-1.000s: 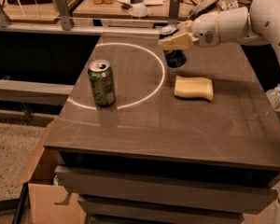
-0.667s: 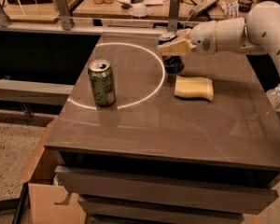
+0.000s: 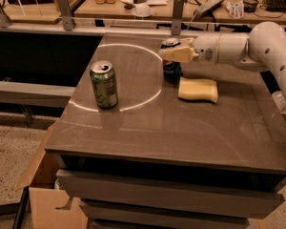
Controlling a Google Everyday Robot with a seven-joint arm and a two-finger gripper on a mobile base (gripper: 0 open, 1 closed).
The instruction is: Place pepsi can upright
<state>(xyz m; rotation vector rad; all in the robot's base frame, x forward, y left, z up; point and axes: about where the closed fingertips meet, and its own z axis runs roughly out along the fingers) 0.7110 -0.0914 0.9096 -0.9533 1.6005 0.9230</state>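
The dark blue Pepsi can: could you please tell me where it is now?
In the camera view the Pepsi can is upright toward the grey table's back, at the cream gripper, just left of the yellow sponge.

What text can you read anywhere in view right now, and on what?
None can be read.
Print on the green can: too blurred.
The pepsi can: no letters show; the pincer covers its upper part.
The sponge and table: no text.
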